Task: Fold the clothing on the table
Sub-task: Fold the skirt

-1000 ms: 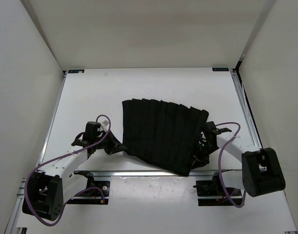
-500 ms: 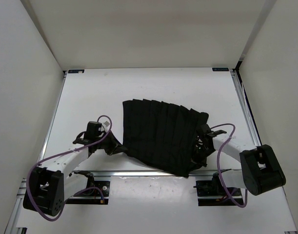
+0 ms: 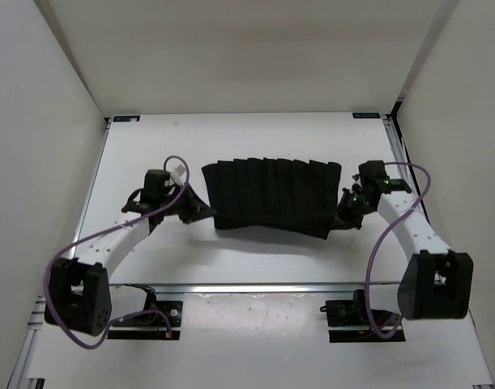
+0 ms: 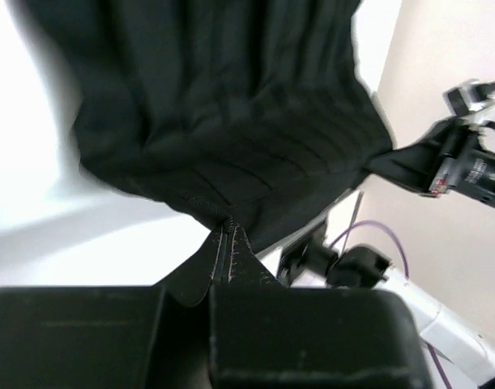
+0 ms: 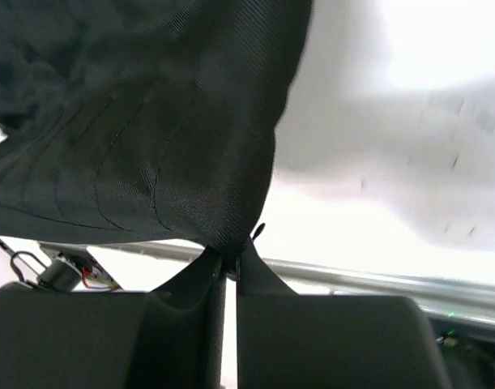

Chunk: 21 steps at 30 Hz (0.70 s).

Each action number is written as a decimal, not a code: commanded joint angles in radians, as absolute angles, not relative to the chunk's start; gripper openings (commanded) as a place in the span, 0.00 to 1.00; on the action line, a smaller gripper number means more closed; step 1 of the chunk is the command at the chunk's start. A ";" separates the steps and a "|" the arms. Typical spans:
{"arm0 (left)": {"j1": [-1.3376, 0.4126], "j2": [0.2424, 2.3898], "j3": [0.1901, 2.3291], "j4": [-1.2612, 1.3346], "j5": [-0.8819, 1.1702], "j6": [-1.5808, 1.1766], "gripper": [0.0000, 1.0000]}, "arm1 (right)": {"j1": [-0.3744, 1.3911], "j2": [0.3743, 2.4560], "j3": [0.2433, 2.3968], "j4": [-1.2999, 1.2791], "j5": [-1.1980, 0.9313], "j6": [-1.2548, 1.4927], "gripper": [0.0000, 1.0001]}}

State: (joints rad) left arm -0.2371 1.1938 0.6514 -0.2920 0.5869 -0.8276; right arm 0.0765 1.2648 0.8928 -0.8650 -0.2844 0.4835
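The black clothing point(image 3: 271, 198) with thin pleats is stretched out wide between the two arms, over the middle of the white surface point(image 3: 255, 138). The left fingers point(image 4: 312, 332) are pinched tight on its left corner. The right fingers point(image 5: 328, 340) are pinched tight on its right corner. I cannot tell if the clothing touches the surface

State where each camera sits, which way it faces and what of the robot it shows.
Top external: overhead at the near edge, looking down at the table; left arm and right arm show.
Left wrist: just behind the shut left claw, facing across the clothing to the right arm.
Right wrist: behind the shut right claw, facing clothing and table.
All three share the clothing.
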 commanded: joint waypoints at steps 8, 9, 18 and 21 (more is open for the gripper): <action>-0.207 1.201 0.766 -0.271 0.542 -0.723 0.00 | 0.144 1.424 1.082 -0.905 -0.172 0.366 0.00; -0.228 1.163 0.755 -0.278 0.548 -0.723 0.00 | 0.158 1.402 1.065 -0.907 -0.184 0.373 0.00; -0.172 0.638 0.553 -0.423 0.522 -0.830 0.00 | 0.325 1.146 0.850 -1.090 -0.301 0.475 0.00; -0.137 0.525 0.639 -0.552 0.453 -0.810 0.00 | 0.391 1.066 0.860 -1.202 -0.321 0.540 0.00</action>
